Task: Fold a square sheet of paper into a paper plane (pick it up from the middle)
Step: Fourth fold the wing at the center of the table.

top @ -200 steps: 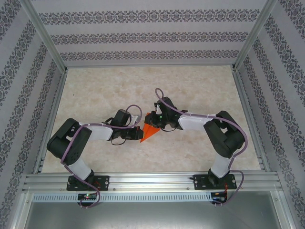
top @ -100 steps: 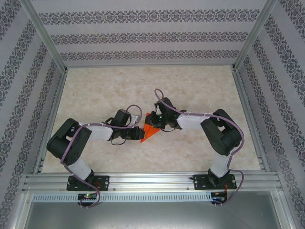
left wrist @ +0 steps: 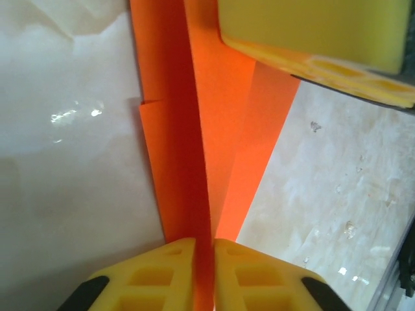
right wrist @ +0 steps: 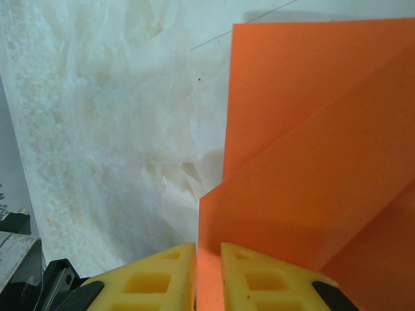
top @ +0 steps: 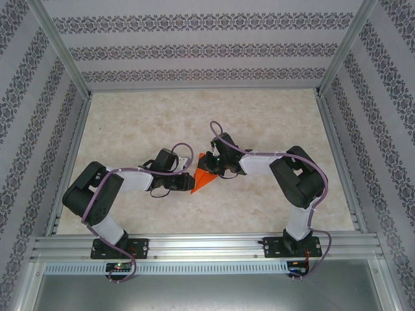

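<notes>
1. Tearing looks the main risk: left pincer [left wrist: 204, 253] and right pincer [right wrist: 209, 256] each pinch shut on a folded edge of the paper [top: 205, 176], so pulling apart could rip it.
2. Slack grip could let creases skew.
3. Paper, a pointed wedge, sits at the middle of the counter [top: 272, 116] between the arms; its long axis runs diagonally, tip toward near left.

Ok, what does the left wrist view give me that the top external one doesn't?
Left wrist: the left fingers pinched shut on a raised crease of the orange paper, with its folded layers overlapping. Top external: the left arm and right arm meeting mid-table from opposite sides of the paper, their bases on the rail, and the patterned walls. Both: the folded paper on the marbled table.
</notes>
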